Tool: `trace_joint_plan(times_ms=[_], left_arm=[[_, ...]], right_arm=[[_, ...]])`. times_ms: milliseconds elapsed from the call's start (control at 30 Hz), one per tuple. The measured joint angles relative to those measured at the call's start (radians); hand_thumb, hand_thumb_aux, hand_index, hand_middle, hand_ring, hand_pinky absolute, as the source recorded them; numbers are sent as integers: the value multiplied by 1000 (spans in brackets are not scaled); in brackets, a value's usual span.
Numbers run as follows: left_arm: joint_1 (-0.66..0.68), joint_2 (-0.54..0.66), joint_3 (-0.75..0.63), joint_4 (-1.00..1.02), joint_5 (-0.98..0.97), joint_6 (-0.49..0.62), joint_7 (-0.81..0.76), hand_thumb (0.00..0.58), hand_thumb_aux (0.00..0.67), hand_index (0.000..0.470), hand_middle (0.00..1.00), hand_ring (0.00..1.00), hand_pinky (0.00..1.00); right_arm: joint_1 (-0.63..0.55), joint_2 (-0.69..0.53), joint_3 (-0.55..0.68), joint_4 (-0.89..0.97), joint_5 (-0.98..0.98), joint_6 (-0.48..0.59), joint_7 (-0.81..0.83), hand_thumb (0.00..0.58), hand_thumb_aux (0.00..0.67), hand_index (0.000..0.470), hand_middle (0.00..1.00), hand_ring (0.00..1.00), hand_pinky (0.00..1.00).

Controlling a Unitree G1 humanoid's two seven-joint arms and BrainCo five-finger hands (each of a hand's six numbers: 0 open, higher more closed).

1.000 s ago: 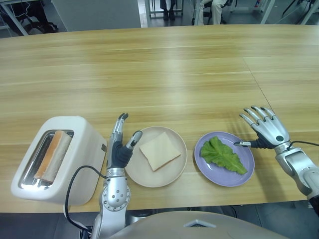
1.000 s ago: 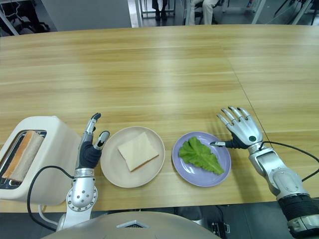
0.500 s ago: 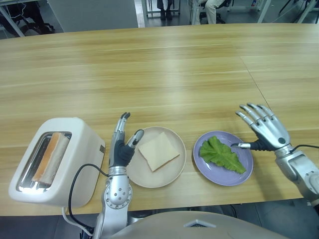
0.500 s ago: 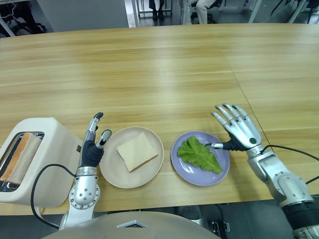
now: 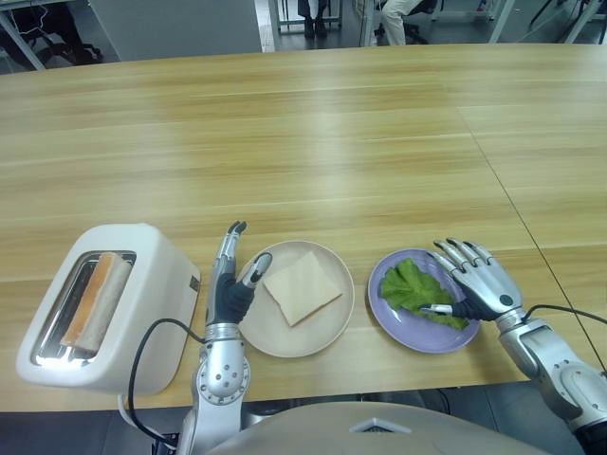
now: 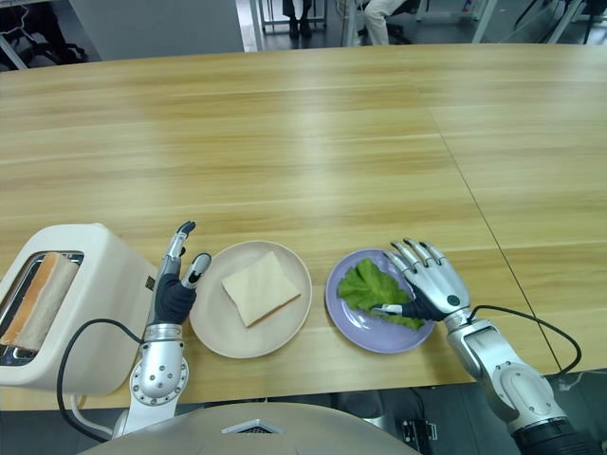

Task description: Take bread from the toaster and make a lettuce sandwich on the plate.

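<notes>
Both views come from the head cam, two eyes side by side, looking forward and down across the table point(image 5: 313, 123) from its near edge. It's pretty close in: the toaster point(image 5: 152, 275), plate point(image 5: 285, 339) and purple plate point(image 5: 417, 339) sit low in the shot, with the far edge and a strip of room up top. The overlap is nearly total. In the right eye view everything slides left, so the toaster gets clipped by the left border and more table opens up beyond the right hand point(image 6: 432, 289).
</notes>
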Motion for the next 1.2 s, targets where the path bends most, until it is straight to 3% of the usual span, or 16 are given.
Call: trace_joint_plan(times_ms=[433,467,500,533,567,600,667,700,1200], left_arm=[[68,-23,-4,-46,1,-15,2,0,0,0,0,0,0],[70,-25,-3,-46,1,-16,2,0,0,0,0,0,0],[70,-26,-3,-46,1,-17,2,0,0,0,0,0,0],[70,-26,-3,-46,1,-18,2,0,0,0,0,0,0],[69,-26,-3,-46,1,-19,1,0,0,0,0,0,0],[69,-26,-3,-46,0,-20,1,0,0,0,0,0,0],[69,-27,-2,-46,-3,-23,0,0,0,0,0,0,0],[68,-27,-3,-46,-6,-25,0,0,0,0,0,0,0],[63,-29,-13,-43,-15,-39,0,0,0,0,0,0,0]], right_arm=[[-21,12,127,20,-120,25,53,0,0,0,0,0,0],[-24,12,133,23,-120,27,54,45,26,18,0,0,0],[-27,14,138,24,-122,28,55,190,121,83,0,0,0],[-28,15,140,26,-123,30,55,190,121,83,0,0,0],[-29,16,141,29,-125,35,55,366,263,180,0,0,0],[-29,16,141,30,-125,39,55,445,347,238,0,0,0],[-32,17,141,24,-125,46,49,445,347,238,0,0,0],[-37,17,141,19,-125,48,48,580,670,460,0,0,0],[-41,32,138,10,-98,68,49,580,670,460,0,0,0]])
